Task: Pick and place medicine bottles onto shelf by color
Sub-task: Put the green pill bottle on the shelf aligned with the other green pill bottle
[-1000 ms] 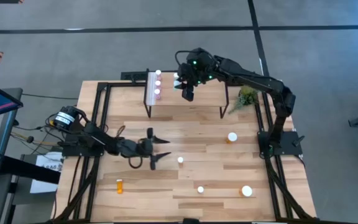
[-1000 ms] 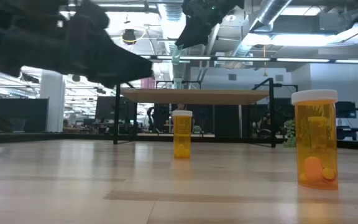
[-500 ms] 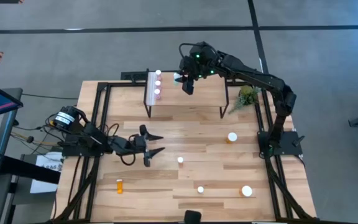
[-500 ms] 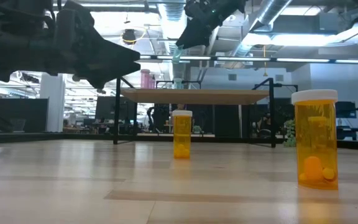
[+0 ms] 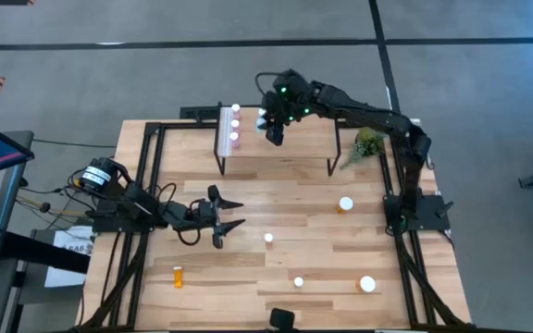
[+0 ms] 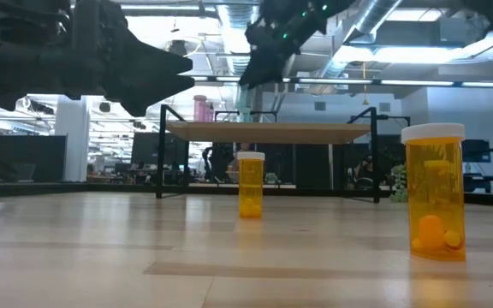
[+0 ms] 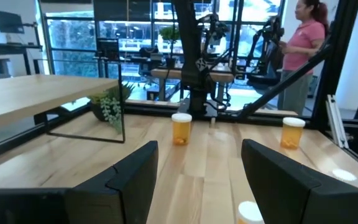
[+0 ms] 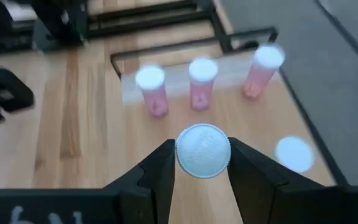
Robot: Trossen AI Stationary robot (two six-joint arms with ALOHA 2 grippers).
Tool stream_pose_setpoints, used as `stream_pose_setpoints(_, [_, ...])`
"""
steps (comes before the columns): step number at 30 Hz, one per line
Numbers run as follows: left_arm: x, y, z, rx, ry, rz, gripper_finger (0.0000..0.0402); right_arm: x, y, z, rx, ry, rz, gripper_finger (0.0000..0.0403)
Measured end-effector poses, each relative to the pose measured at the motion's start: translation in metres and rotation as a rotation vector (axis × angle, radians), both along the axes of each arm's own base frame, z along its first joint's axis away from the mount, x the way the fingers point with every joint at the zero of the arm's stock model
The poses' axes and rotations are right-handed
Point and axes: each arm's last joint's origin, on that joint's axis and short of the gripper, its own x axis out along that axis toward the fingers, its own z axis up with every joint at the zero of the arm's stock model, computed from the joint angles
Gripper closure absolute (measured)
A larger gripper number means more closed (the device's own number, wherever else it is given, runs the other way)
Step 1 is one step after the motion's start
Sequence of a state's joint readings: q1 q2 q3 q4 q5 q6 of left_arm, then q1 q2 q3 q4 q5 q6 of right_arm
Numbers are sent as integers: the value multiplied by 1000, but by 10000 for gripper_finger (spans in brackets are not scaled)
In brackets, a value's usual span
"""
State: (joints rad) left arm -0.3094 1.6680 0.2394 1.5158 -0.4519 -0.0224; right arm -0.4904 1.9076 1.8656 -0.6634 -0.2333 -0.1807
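Right gripper (image 5: 273, 130) over the shelf (image 5: 294, 139), near its white-strip end; fingers clamped on a white-capped bottle (image 8: 203, 151) — cap sits squarely between the two dark fingers (image 8: 157, 177) in the right wrist view, body hidden beneath the cap, colour not readable there; in the low view the gripper (image 6: 259, 70) hangs above the shelf board (image 6: 272, 132), not touching it.

Ahead of the right fingers: three pink bottles (image 8: 195, 83) stand upright in a row on the shelf, white caps up; seen from above they line up beside the white strip (image 5: 235, 123); a further white cap (image 8: 294, 154), blurred, lies off to one side of the held bottle.

Left gripper (image 5: 222, 217) well above the table (image 5: 294, 199), well apart from the shelf; fingers apart, nothing between them; past the finger gap in the left wrist view, two orange bottles (image 7: 181, 129) and (image 7: 293, 132) stand upright on the wood; a white cap (image 7: 250, 212) shows close by the fingers' far side; a small plant (image 7: 109, 107) beside the shelf leg; a person (image 7: 300, 53) in a pink top stands beyond the table.

Low view — a wide orange bottle (image 6: 435, 202) upright in the foreground, a narrower orange one (image 6: 250, 184) further back in front of the shelf; an orange bottle (image 5: 178, 276) lies on its side near the left arm's table edge.
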Motion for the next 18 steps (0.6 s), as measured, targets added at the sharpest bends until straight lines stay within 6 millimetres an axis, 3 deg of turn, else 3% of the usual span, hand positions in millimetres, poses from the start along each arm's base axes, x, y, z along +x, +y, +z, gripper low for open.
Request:
stream_pose_setpoints(5, [0, -1, -1, -10, 6, -7, 180, 12, -8, -24, 20, 44, 0, 242])
stream_pose_setpoints(18, [0, -1, -3, -16, 27, -8, 180, 5, -14, -24, 33, 64, -19, 243])
